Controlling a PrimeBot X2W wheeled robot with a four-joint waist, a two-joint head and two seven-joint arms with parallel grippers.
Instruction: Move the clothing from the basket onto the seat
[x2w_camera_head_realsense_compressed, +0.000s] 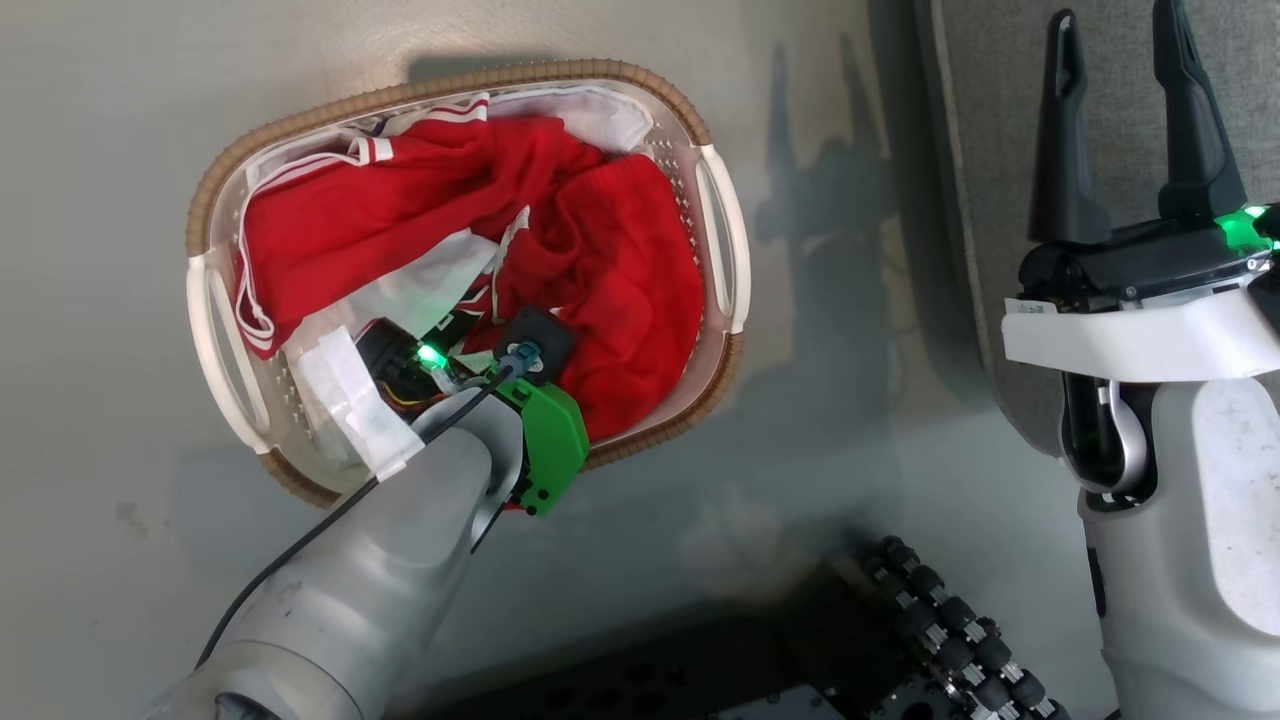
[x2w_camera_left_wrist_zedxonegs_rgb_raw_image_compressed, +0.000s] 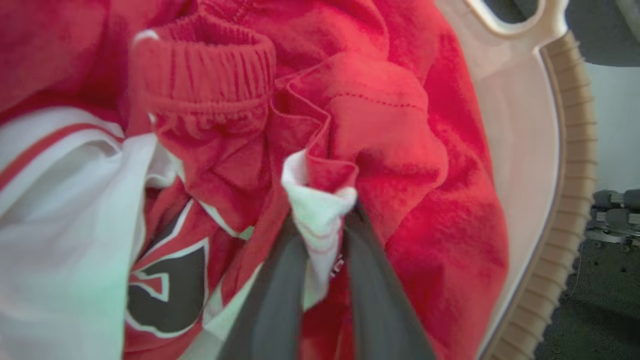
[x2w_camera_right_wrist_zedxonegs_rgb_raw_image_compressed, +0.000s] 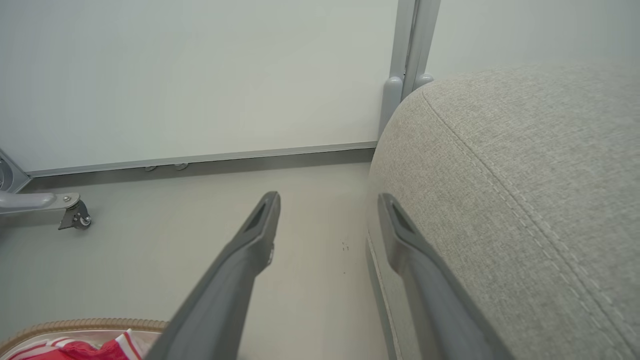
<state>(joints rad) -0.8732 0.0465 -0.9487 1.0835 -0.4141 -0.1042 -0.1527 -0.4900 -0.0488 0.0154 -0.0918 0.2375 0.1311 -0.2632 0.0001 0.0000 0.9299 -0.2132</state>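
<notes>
The cream perforated basket (x2w_camera_head_realsense_compressed: 722, 240) with its brown woven rim stands on the floor, heaped with red clothing (x2w_camera_head_realsense_compressed: 620, 260) trimmed in white. My left arm reaches down into it. In the left wrist view my left gripper (x2w_camera_left_wrist_zedxonegs_rgb_raw_image_compressed: 322, 210) is shut on a bunched fold of the clothing (x2w_camera_left_wrist_zedxonegs_rgb_raw_image_compressed: 320, 175), red with a white edge, beside a black-and-white number patch (x2w_camera_left_wrist_zedxonegs_rgb_raw_image_compressed: 170, 295). My right gripper (x2w_camera_head_realsense_compressed: 1125, 130) hangs open and empty by the grey seat (x2w_camera_head_realsense_compressed: 1010, 110). In the right wrist view the right gripper (x2w_camera_right_wrist_zedxonegs_rgb_raw_image_compressed: 327, 205) is spread at the seat's (x2w_camera_right_wrist_zedxonegs_rgb_raw_image_compressed: 525, 190) rounded front corner.
A white liner sheet (x2w_camera_head_realsense_compressed: 345, 395) lies at the basket's near left side. The robot's dark wheeled base (x2w_camera_head_realsense_compressed: 940, 630) sits below on the pale floor. A wall panel and a caster foot (x2w_camera_right_wrist_zedxonegs_rgb_raw_image_compressed: 75, 215) stand behind the floor area in the right wrist view.
</notes>
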